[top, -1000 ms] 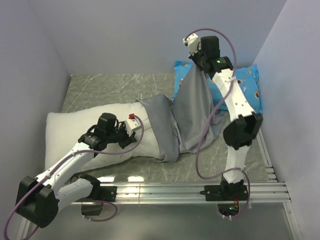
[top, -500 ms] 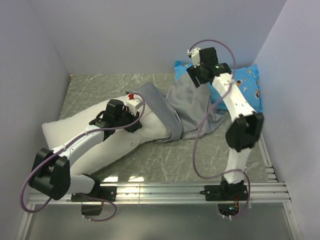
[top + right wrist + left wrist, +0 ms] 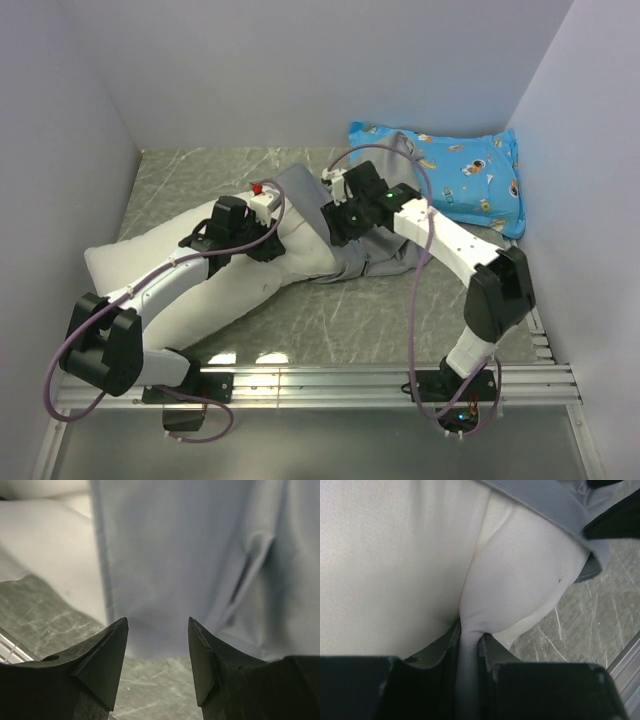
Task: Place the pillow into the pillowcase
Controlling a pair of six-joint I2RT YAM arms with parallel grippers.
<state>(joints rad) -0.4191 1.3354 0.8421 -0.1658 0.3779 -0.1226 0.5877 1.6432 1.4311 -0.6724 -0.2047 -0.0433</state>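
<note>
The white pillow (image 3: 240, 290) lies slantwise on the table, and its right end sits inside the mouth of the grey pillowcase (image 3: 380, 255). My left gripper (image 3: 272, 246) is shut on a pinched fold of the pillow (image 3: 395, 555) close to the pillowcase's hem (image 3: 545, 500); the fold runs between the jaws of the left gripper (image 3: 469, 642). My right gripper (image 3: 338, 222) hovers low over the pillowcase's near edge. In the right wrist view the right gripper (image 3: 157, 625) is open and holds nothing, with the limp pillowcase (image 3: 175, 555) just beyond its tips and the pillow (image 3: 50, 540) to the left.
A blue cartoon-printed pillow (image 3: 450, 170) leans in the back right corner. Grey walls close in the marble-patterned table (image 3: 200, 180) on three sides. A metal rail (image 3: 330, 380) carrying the arm bases runs along the near edge.
My right gripper let go of the raised pillowcase, which dropped flat, then swung down and left to its mouth. My left arm pushed the pillow a little towards the back, then held still.
</note>
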